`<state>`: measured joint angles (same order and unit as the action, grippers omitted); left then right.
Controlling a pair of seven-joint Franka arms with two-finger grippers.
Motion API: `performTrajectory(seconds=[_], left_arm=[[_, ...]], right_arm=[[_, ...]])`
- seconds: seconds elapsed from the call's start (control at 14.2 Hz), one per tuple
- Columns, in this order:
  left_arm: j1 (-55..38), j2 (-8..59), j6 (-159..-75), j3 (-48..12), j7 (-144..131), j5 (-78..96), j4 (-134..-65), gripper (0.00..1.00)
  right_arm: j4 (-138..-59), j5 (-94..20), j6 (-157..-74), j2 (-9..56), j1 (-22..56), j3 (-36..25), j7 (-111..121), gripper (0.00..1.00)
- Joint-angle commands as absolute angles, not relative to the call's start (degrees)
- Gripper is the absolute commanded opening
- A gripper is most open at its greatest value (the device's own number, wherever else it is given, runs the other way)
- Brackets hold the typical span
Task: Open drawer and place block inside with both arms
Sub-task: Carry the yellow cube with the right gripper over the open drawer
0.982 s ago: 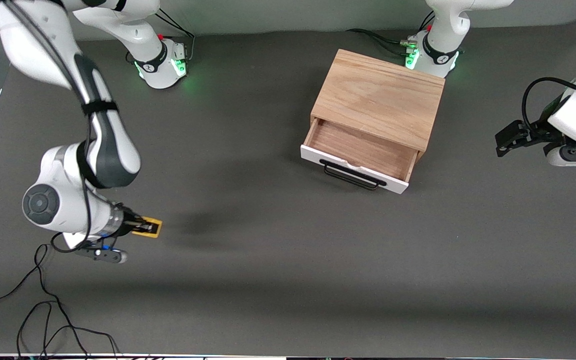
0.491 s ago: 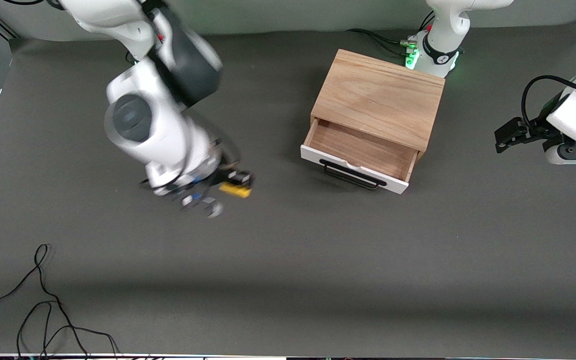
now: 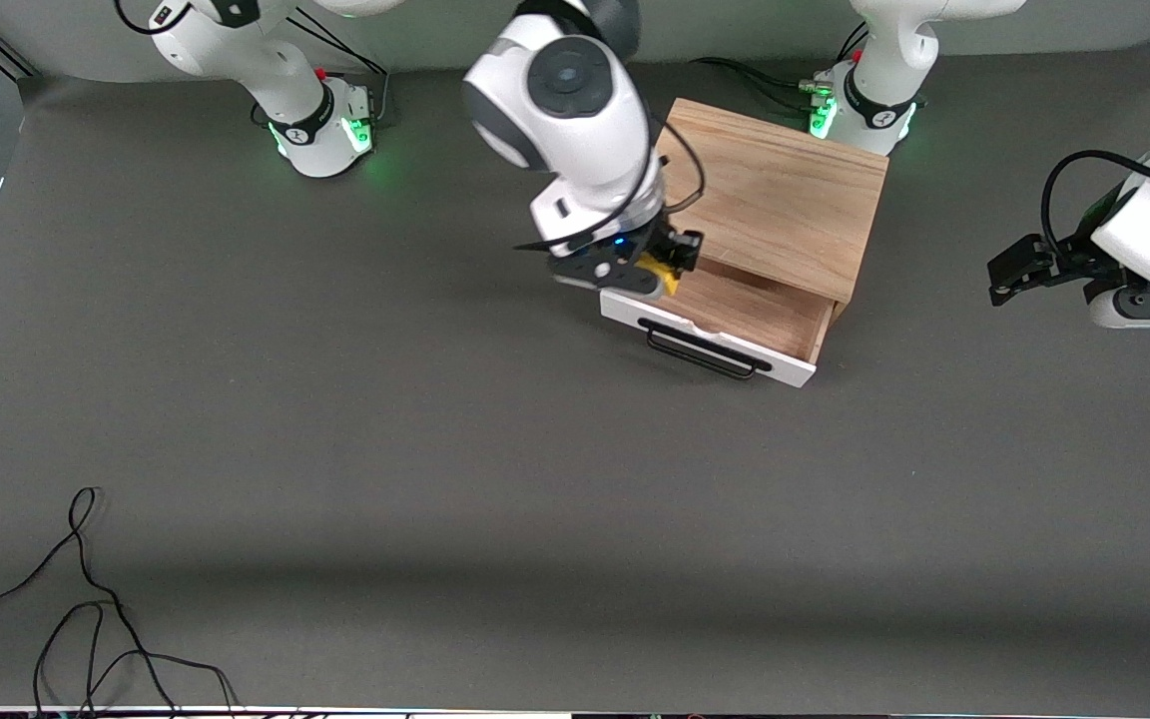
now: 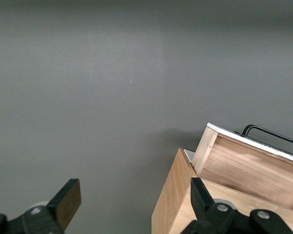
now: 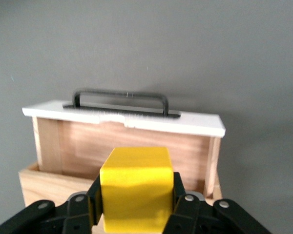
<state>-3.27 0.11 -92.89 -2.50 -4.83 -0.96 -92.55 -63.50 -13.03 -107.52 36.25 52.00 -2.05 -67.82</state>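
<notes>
1. Two tools in play; only the right one carries anything. The block (image 3: 663,272), a small yellow cube, sits clamped between the fingers of the right tool (image 3: 670,262), up in the air over the open drawer (image 3: 725,300), at the drawer's end toward the right arm.
2. Right wrist view: block (image 5: 136,187) fills the gap between the two black fingers (image 5: 183,204), both pressed to its sides. Under it lies the drawer's brown wood interior (image 5: 132,144), then the white front panel (image 5: 124,117) and black wire handle (image 5: 121,97).
3. Right tool: closed narrow on the block, touching nothing else that I can see.
4. Drawer stands pulled out of the light wooden box (image 3: 760,195), front panel nearer the front camera than the box.
5. Left tool (image 3: 1019,272): hangs over the bench (image 3: 435,449) at the left arm's end, well apart from the box, arm waiting. Left wrist view shows its fingers (image 4: 63,202) spread wide, nothing between them; box corner (image 4: 178,195) and drawer side in sight past them.
6. Loose black cable (image 3: 86,599) lies on the bench at the right arm's end, near the front camera.
</notes>
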Motion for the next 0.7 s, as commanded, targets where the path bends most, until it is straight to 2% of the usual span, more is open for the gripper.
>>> performTrajectory(seconds=[0.0,0.63], left_arm=[[-2.99,-0.44,-92.46,-2.55,-3.78,-0.7,-92.37,1.0],[-2.9,-0.35,-92.46,-2.29,-3.69,-0.62,-92.37,1.0]], right_arm=[[-60.65,-13.27,-107.92,40.15,54.05,-3.08,-69.6,0.06],[-61.0,-11.52,-113.46,45.96,56.51,-3.08,-72.16,0.1]])
